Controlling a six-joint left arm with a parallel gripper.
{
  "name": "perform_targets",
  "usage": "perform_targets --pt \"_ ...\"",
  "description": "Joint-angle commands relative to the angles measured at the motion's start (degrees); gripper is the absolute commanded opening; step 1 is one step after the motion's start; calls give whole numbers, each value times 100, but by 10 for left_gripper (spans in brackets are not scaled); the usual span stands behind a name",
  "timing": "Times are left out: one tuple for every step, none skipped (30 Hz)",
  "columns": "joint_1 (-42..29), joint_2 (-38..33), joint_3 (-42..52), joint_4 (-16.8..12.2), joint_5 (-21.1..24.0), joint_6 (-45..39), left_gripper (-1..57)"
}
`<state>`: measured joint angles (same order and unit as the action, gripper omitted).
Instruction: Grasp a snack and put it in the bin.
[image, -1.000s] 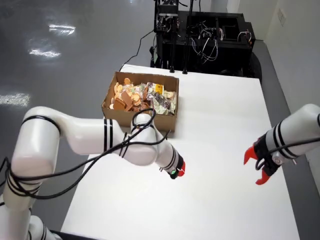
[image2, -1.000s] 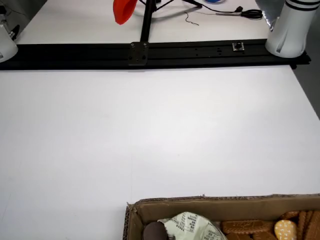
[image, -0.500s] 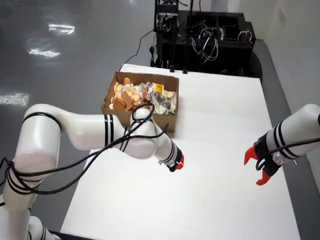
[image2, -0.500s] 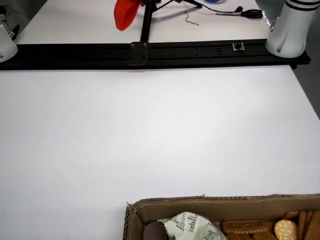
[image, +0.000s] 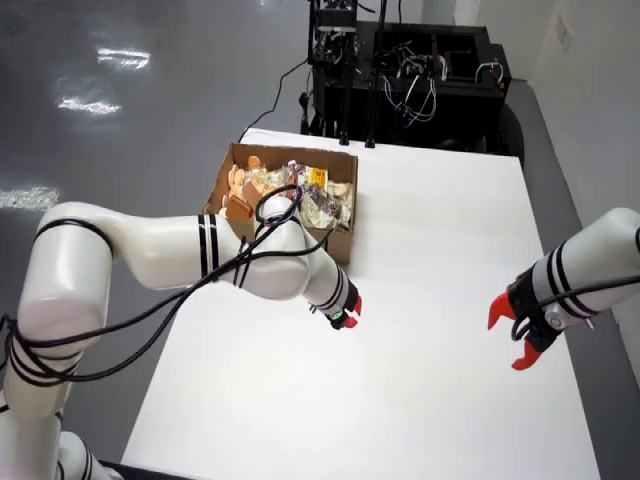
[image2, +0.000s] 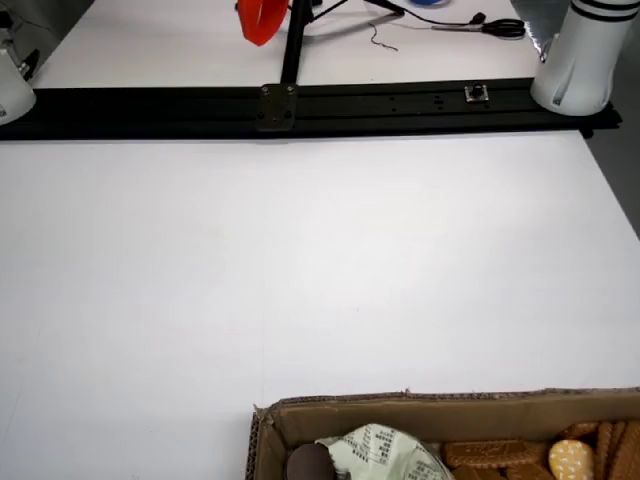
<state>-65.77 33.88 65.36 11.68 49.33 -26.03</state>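
**Snacks in box, tool state unclear**

Snacks (image: 290, 190) piled in cardboard box (image: 338, 243) on white counter (image: 440, 250). Tool (image: 349, 313) just past the box's near corner, over bare counter; jaws too small to tell whether open or closed. Second arm (image: 560, 290) well apart.

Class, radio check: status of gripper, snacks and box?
Gripper beside the box, state unclear. Snacks in box. Table bare ahead.

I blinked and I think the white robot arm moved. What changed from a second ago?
In the view from above, the working arm's gripper slid up and a bit left across the table, closer to the cardboard box of snacks. It took hold of nothing. The box and the other arm's red fingers stayed put.
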Motion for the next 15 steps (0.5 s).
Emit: perform_targets --pt "-2 -81 -9 -6 94 19 43" --pt "-4 -94 -10 -6 116 15 43" --pt "-8 -104 -11 -7 136 5 43" --pt "-13 -112 -12 -7 154 -10 44" --pt "-19 -119 -12 -9 170 -29 44" --pt "-25 -124 -13 -11 185 -51 44" --pt "-33 -128 -13 -12 202 -72 43" --pt "-42 -132 -13 -13 221 -93 42" --pt "-51 -135 -14 -14 242 -111 42" --pt "-59 -137 -14 -14 265 -125 42" --pt "-68 -138 -14 -15 291 -135 42" --pt "-75 -140 -14 -15 320 -143 43" --pt "-82 -141 -14 -16 352 -149 43" --pt "-88 -142 -14 -16 383 -154 43" --pt "-93 -143 -14 -16 414 -159 43"
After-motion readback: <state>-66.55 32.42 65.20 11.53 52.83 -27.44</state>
